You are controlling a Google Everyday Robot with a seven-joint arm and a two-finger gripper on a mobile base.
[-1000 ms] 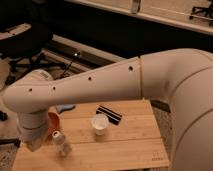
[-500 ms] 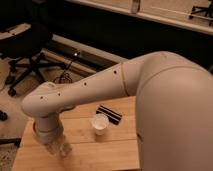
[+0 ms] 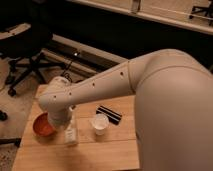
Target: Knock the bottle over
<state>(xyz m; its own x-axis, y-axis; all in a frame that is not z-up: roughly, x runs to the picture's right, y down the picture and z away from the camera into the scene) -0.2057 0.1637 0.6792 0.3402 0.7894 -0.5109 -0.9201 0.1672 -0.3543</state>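
We find the small clear plastic bottle [image 3: 71, 131] upright near the light wooden table's [image 3: 100, 152] front-left | gripper [image 3: 63, 121] just above-left, largely masked by the white arm [image 3: 110, 85] | grip state: cannot tell | orange bowl [image 3: 43, 126] partly hidden | white paper cup [image 3: 99, 123] beside.

No readable text — no labels, numbers.

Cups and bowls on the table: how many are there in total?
2. A white cup stands mid-table, beside the black item. An orange bowl sits at the left edge, by the bottle under the gripper. The arm may hide more.
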